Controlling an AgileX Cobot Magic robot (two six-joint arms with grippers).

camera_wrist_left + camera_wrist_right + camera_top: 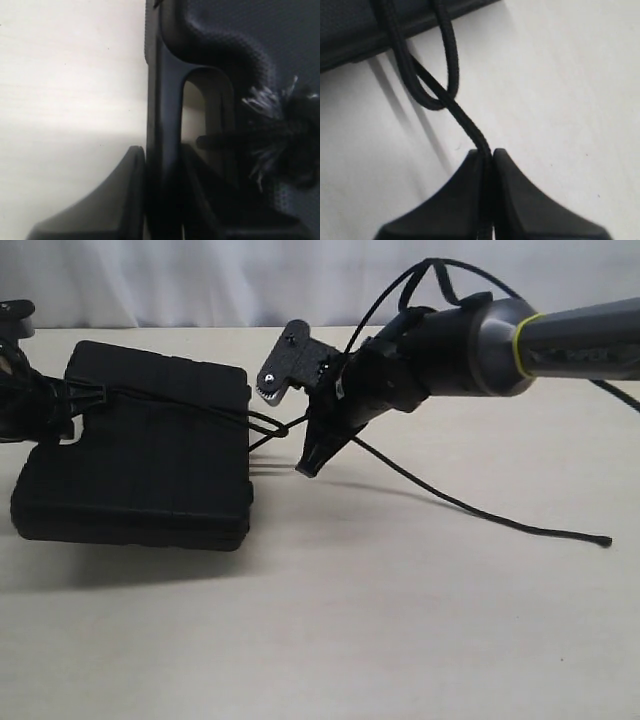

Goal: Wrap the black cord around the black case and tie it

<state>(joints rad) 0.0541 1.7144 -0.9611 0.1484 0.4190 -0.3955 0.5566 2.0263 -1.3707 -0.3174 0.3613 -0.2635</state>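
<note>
pale table [400,640], black case [150,460] at its left, lid facing the camera, handle cut-out at the far left end. right arm [500,335] extends from the right, its tip just beside the case's right edge. left tool [161,150] straddles the case's handle bar, one finger each side, pressed against it = clamped on the case. right tool [487,159] pressed together, pinching the black cord [465,123] just off the case edge. cord runs from the handle end across the lid, over the right edge, makes a small loop [275,427] there, passes through the right tool, then trails over the table to its capped tip [606,540]. frayed knot [287,125] sits on the lid beside the cut-out
</note>
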